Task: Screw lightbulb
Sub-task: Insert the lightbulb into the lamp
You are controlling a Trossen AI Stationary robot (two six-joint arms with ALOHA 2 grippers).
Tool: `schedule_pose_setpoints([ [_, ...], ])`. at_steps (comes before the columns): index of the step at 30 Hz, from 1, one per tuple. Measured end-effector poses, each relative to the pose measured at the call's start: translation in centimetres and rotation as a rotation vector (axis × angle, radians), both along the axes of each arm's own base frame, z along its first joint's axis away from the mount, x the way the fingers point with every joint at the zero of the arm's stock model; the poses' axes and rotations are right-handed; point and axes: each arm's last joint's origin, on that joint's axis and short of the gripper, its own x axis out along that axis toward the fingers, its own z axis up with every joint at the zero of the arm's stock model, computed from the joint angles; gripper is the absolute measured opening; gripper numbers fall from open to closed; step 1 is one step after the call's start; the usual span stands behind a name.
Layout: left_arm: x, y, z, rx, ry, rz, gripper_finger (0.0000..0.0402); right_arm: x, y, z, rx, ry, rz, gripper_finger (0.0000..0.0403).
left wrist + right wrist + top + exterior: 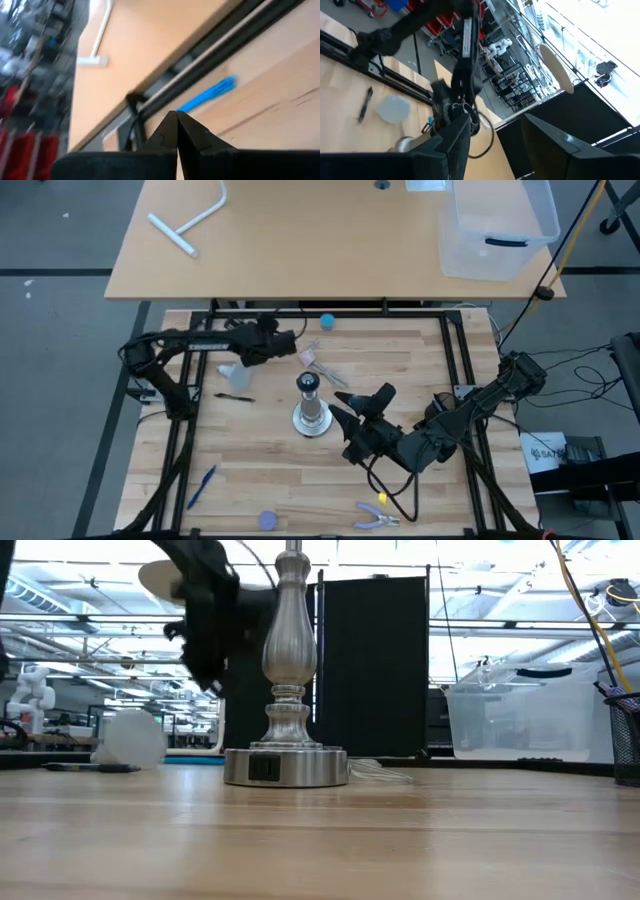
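Lightbulb [234, 377] lies on its side on the worktop's left half, near the left edge, just beside a black pen [234, 397], and nothing holds it. Left gripper [291, 344] hovers near it towards the far edge; the left wrist view shows its fingers pressed together, empty. The step in hand looks like the pickup, so those fingers should part wide first, then close on the globe with the screw neck left free. Lamp stand [311, 413] stands upright mid-worktop, its black socket bare. Right gripper [362, 412] sits just right of the stand, fingers spread and empty, well placed to steady the base during threading.
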Motion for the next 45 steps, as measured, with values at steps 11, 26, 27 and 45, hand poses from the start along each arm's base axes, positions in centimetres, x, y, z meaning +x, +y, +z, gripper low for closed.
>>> schedule_pose_setpoints([
  [11, -2.3, -7.6, 12.0, 0.337, -0.393, -0.339, 0.0, 1.1, -2.1, 0.0, 0.019, -0.013, -0.048, 0.0171],
  [26, -10.3, -13.8, 14.0, -0.158, -0.386, -1.029, 0.0, 1.5, -2.7, -0.5, 0.019, 0.019, -0.006, 0.0171],
  [27, -10.5, -14.0, 13.5, -0.206, -0.35, -1.024, 0.0, 1.6, -2.8, -0.5, 0.018, 0.021, -0.003, 0.0171],
  [45, -11.9, -13.4, 2.9, -0.395, 0.117, -0.619, 0.0155, 2.0, -3.2, -0.5, 0.084, -0.019, 0.071, 0.0171],
])
